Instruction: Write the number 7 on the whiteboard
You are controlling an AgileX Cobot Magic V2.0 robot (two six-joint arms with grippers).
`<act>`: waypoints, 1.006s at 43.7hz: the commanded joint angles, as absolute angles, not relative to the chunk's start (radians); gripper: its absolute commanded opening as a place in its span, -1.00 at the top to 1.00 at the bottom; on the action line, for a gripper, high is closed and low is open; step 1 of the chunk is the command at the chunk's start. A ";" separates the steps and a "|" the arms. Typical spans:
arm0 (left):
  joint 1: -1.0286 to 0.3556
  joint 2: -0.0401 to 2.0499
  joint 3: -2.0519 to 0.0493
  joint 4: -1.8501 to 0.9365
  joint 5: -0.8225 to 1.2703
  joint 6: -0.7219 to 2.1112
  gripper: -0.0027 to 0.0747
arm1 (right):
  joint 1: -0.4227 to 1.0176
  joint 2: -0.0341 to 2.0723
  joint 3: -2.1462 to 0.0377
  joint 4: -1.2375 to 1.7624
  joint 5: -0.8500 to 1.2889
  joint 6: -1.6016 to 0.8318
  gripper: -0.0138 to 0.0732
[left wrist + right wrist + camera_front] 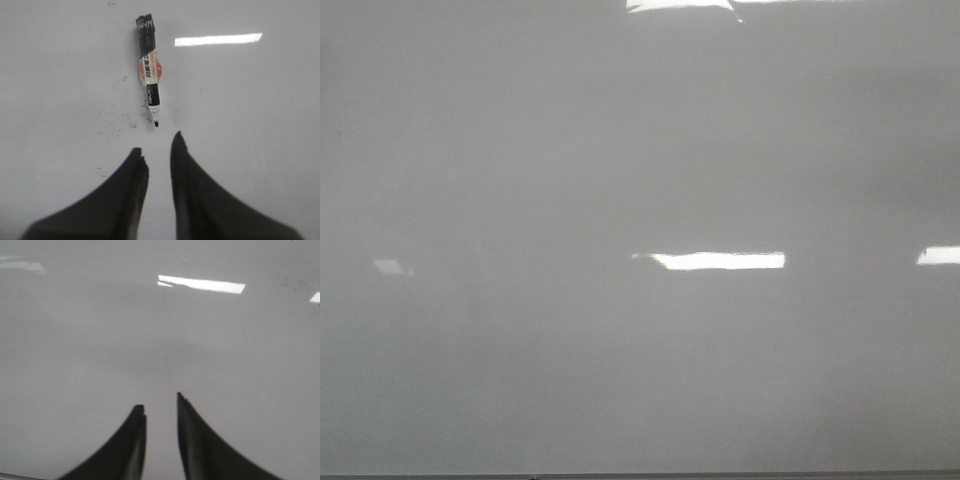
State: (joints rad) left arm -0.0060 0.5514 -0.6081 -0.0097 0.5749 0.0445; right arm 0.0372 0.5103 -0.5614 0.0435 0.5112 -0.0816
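The whiteboard (pixel 620 180) is a glossy pale grey surface that fills the front view, with no number 7 visible on it. In the left wrist view a black and white marker (pixel 149 75) lies flat on the whiteboard (pixel 260 110), its uncapped tip pointing toward my left gripper (pixel 157 145). That gripper is open and empty, with its fingertips just short of the marker's tip. My right gripper (pixel 158 402) is open and empty over bare whiteboard (pixel 100 340). Neither gripper shows in the front view.
Bright rectangular glare patches (pixel 720 260) lie on the board. Faint black smudges (pixel 120 125) mark the board beside the marker's tip. The board's thin dark bottom edge (pixel 640 476) runs along the near side.
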 commanded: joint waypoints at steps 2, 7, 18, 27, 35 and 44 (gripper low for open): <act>-0.013 0.623 -0.635 -0.020 0.502 0.041 -0.19 | 0.038 0.519 -0.592 0.032 0.442 -0.094 -0.49; -0.013 0.703 -0.639 -0.021 0.490 0.041 -0.48 | 0.038 0.519 -0.592 0.032 0.442 -0.094 -0.67; -0.013 0.910 -0.717 -0.071 0.445 0.041 -0.48 | 0.038 0.519 -0.592 0.032 0.442 -0.094 -0.65; -0.013 1.084 -0.802 -0.071 0.415 0.041 -0.48 | 0.038 0.519 -0.592 0.032 0.442 -0.094 -0.65; -0.013 1.218 -0.868 -0.071 0.364 0.041 -0.48 | 0.038 0.519 -0.592 0.032 0.442 -0.094 -0.65; -0.013 1.323 -0.910 -0.071 0.278 0.041 -0.48 | 0.038 0.519 -0.592 0.032 0.442 -0.094 -0.65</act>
State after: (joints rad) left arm -0.0060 1.3139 -0.8636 -0.0608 0.3813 0.0445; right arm 0.0372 0.5103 -0.5614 0.0435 0.5112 -0.0826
